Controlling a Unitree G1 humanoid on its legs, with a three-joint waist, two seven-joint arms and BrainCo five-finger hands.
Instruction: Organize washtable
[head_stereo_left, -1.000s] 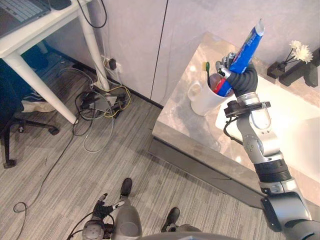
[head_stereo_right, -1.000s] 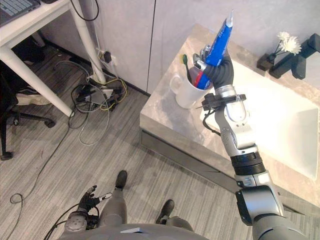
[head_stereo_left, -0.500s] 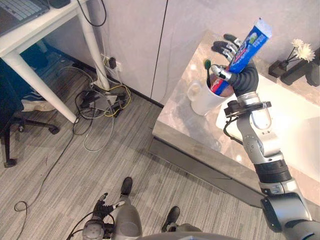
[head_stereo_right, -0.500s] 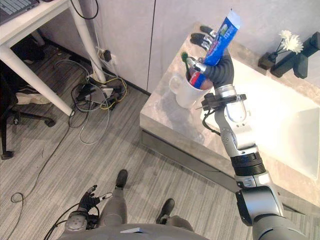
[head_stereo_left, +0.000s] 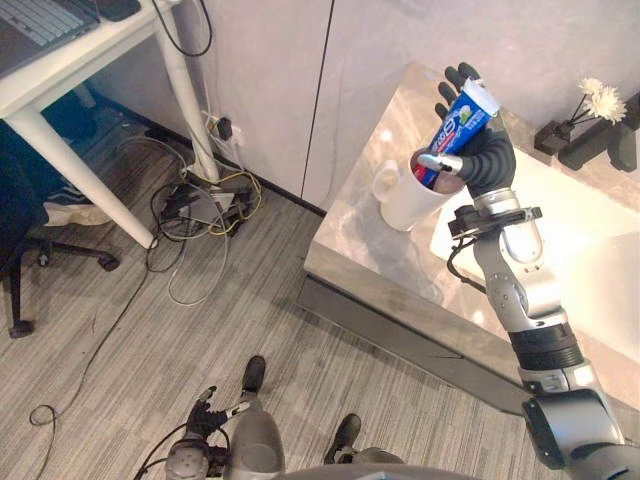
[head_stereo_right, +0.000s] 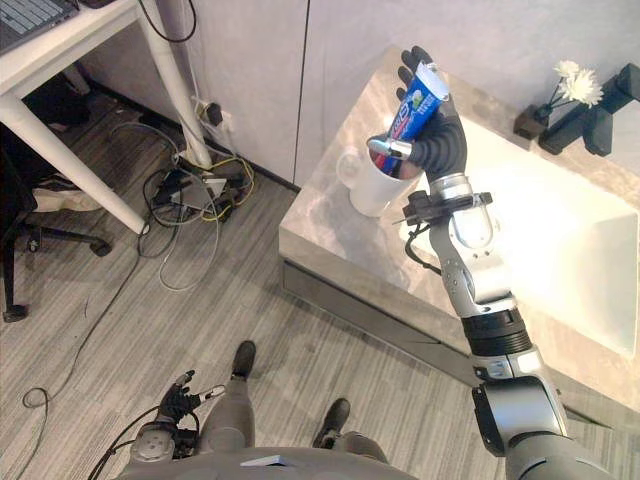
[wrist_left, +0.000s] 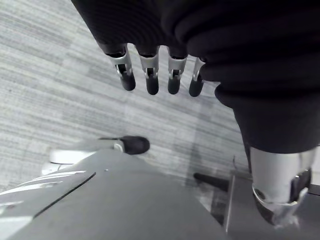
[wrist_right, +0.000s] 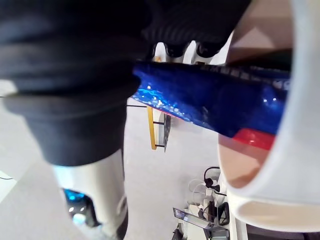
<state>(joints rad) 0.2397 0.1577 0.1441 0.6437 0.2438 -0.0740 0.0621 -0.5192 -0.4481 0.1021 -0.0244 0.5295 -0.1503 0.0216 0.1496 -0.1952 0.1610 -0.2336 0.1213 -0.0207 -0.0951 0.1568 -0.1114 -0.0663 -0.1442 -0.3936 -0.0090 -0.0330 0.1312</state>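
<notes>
A blue and red toothpaste tube (head_stereo_left: 456, 122) stands in the white mug (head_stereo_left: 405, 200) on the stone counter (head_stereo_left: 370, 250), its cap end down inside the mug. My right hand (head_stereo_left: 487, 152) is open just behind the mug, fingers straight up, and the tube leans against the palm with the thumb (head_stereo_left: 432, 160) beside it. The right wrist view has the tube (wrist_right: 210, 100) crossing the mug's rim (wrist_right: 280, 175). Low by the floor hangs my left hand (head_stereo_left: 205, 415), and its fingers (wrist_left: 150, 75) are straight and hold nothing.
A white sink basin (head_stereo_left: 600, 250) lies right of the mug, with a dark faucet (head_stereo_left: 590, 145) and a white flower (head_stereo_left: 603, 100) behind it. A white desk (head_stereo_left: 60, 80), tangled cables (head_stereo_left: 200, 215) and a chair base (head_stereo_left: 30, 270) stand on the floor to the left.
My right hand's fingers have uncurled from the toothpaste tube. The tube has dropped lower into the mug and now leans on the open palm.
</notes>
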